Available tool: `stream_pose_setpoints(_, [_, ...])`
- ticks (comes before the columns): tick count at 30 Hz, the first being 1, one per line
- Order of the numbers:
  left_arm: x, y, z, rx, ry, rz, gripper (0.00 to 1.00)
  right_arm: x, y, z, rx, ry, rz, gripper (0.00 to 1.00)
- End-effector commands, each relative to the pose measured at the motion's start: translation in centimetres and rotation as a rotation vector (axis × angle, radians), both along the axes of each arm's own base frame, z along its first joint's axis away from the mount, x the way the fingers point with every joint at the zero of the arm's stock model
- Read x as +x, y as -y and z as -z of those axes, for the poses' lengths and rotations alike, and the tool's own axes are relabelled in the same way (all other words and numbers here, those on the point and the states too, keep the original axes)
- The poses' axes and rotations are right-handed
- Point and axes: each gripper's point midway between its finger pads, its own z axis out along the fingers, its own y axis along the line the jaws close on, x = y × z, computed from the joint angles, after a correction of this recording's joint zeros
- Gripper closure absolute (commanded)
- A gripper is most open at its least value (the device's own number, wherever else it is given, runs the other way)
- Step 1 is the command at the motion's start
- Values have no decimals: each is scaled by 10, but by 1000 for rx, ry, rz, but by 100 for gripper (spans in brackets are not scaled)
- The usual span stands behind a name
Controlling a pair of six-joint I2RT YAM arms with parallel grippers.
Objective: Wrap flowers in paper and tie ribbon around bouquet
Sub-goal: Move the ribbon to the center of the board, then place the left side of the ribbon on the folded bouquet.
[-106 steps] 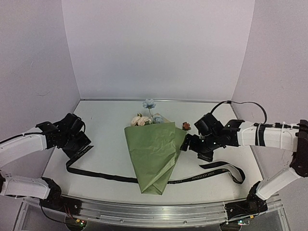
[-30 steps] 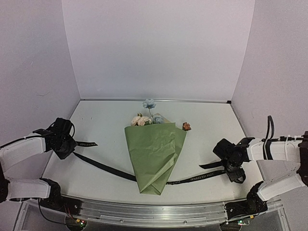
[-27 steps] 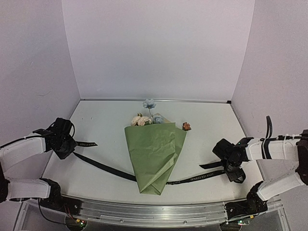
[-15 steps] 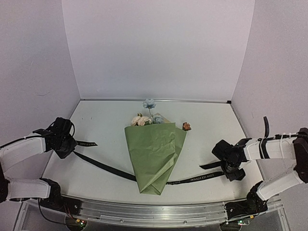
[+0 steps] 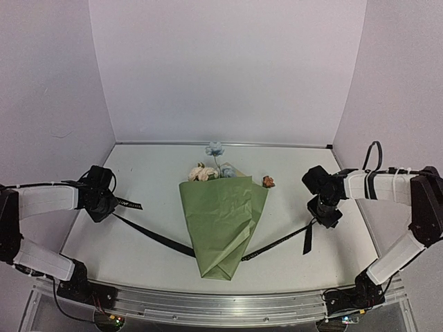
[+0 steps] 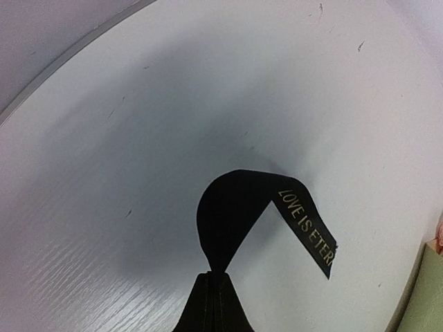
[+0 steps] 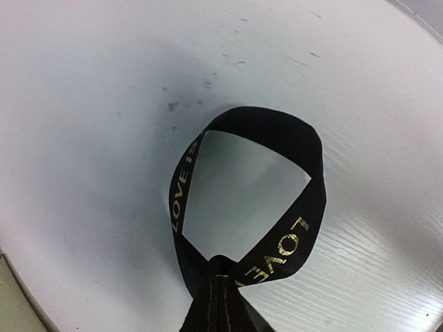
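Observation:
The bouquet lies mid-table: an olive-green paper (image 5: 223, 221) cone with its tip toward me and the flowers (image 5: 205, 171) poking from its far, wide end. One rust-orange bloom (image 5: 268, 182) lies just off the cone's right corner. The black ribbon (image 5: 149, 235) passes under the cone's lower part and rises on both sides. At the left, my left gripper (image 5: 109, 205) is shut on one ribbon end (image 6: 232, 214), a short lettered tail sticking out. At the right, my right gripper (image 5: 324, 216) is shut on a ribbon loop (image 7: 304, 207), and a short tail (image 5: 306, 242) hangs below it.
White walls close in the white table (image 5: 152, 180) on three sides. A metal rail (image 5: 221, 308) runs along the near edge between the arm bases. The paper's edge shows at the lower right of the left wrist view (image 6: 429, 304).
My right gripper has shut on the ribbon and lifted it away from the near edge, so the right side now runs taut. The left gripper has shifted slightly right, still holding its end.

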Motion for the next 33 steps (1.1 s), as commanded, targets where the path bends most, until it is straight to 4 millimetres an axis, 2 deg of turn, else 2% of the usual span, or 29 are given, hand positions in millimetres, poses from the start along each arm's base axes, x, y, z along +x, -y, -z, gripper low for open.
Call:
stream_pose_setpoints(1, [45,4,-24,-23,116,-12,100,24,0,-7,-17,-26,-76,100])
stream_pose_setpoints(7, [65,1,-17,-45,101,-27,100,41,9,-8,-9,-31,-57,100])
stream_pose_setpoints(12, [72,-2,-9,-65,92,-36,100,50,18,-13,-15,-23,-49,100])
stream_pose_setpoints(21, [86,10,-14,-139,146,8,100,78,23,-43,-53,55,-84,100])
stream_pose_setpoints(24, [86,13,-15,-163,148,16,100,80,26,-48,-64,66,-86,100])
stream_pose_setpoints(29, [72,14,-16,-203,172,-4,100,88,28,-58,-94,79,-125,100])
stream_pose_setpoints(33, [70,13,-29,-218,242,-6,100,94,24,-62,-97,81,-170,100])
